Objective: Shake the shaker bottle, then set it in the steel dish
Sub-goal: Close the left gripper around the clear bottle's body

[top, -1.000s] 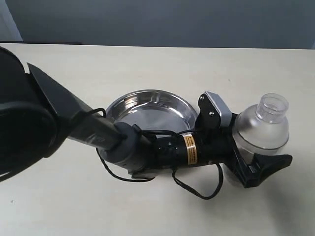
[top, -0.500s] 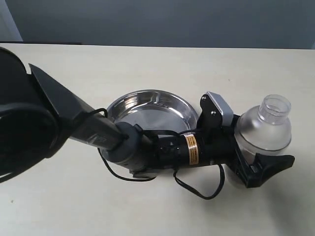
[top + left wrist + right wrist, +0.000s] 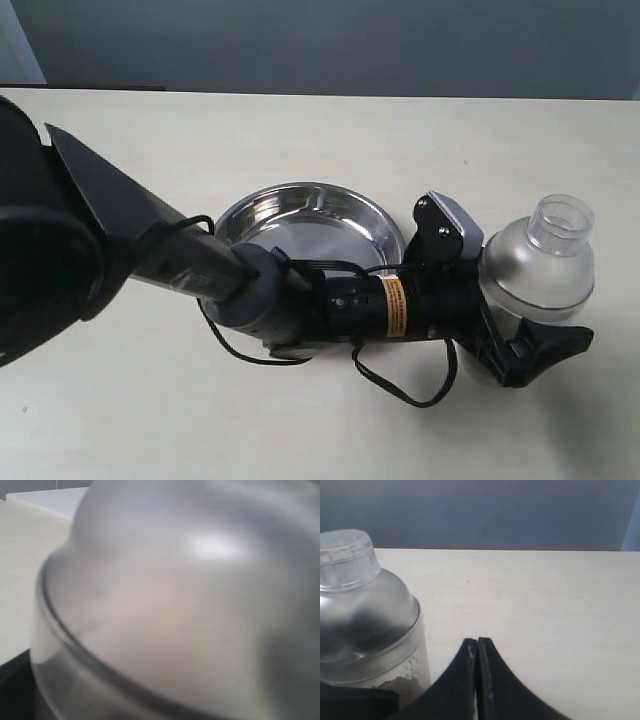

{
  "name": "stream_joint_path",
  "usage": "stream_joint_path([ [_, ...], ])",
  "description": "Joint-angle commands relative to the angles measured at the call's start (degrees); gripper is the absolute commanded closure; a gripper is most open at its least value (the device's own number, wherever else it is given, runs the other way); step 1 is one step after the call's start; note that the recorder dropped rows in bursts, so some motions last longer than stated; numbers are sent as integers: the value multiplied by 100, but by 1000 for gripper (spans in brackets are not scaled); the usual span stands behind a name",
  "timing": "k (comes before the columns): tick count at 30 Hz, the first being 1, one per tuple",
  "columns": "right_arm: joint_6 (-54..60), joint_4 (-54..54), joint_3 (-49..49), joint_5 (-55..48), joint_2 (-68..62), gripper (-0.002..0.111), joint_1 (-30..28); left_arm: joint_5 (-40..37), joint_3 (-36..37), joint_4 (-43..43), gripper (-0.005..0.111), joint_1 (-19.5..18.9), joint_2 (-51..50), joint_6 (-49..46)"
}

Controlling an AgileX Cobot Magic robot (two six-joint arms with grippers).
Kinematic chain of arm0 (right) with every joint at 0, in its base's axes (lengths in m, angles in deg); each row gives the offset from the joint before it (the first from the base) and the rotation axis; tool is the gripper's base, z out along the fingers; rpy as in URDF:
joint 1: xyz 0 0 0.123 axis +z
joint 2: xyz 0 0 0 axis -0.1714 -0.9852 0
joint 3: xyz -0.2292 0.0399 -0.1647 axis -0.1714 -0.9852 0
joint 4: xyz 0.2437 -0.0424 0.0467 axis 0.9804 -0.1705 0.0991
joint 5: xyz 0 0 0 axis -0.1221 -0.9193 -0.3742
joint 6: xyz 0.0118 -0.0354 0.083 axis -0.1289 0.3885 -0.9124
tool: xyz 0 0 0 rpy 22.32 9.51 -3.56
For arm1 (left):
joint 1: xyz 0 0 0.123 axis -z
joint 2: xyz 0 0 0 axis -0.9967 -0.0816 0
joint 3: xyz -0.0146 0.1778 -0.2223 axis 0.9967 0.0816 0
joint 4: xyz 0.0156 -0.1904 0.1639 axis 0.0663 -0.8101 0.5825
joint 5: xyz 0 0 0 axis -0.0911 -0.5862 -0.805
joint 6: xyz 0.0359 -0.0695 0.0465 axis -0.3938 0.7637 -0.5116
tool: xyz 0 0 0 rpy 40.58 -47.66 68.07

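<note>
The shaker bottle [image 3: 540, 270] is frosted clear plastic with a domed top and a small clear cap; it stays upright, to the right of the steel dish [image 3: 310, 222]. My left gripper [image 3: 520, 335] reaches across the dish's front rim and is open around the bottle's lower body. In the left wrist view the blurred bottle [image 3: 175, 610] fills the frame and hides the jaws. In the right wrist view the bottle [image 3: 365, 610] stands close beside my right gripper [image 3: 477, 647], which is shut on nothing. Brown granules [image 3: 395, 682] show low in the bottle.
The left arm and its looping black cable [image 3: 400, 385] cover the front of the dish. The cream table [image 3: 300, 130] stretches behind the dish to a dark wall. A black finger of the left gripper [image 3: 355, 702] shows under the bottle in the right wrist view.
The left gripper and the bottle have shifted slightly right and a little lower, with the wrist rolled a bit. The dish has not moved.
</note>
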Motion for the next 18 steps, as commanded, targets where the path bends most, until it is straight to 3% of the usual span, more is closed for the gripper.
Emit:
stream_joint_path([
  [1,2,-7,-7,79,22,109,20,-2,-15,71,5,34,65,49],
  [6,2,-7,-7,79,22,109,20,-35,-15,46,7,34,65,61],
  [8,2,-7,-7,79,22,109,20,-57,-15,-7,14,34,65,100],
  [11,2,-7,-7,79,22,109,20,-120,-15,-90,38,34,65,215],
  [16,2,-7,-7,79,22,109,20,-131,-15,-90,103,34,65,215],
  [18,2,-7,-7,79,22,109,20,-131,-15,-70,105,34,65,215],
])
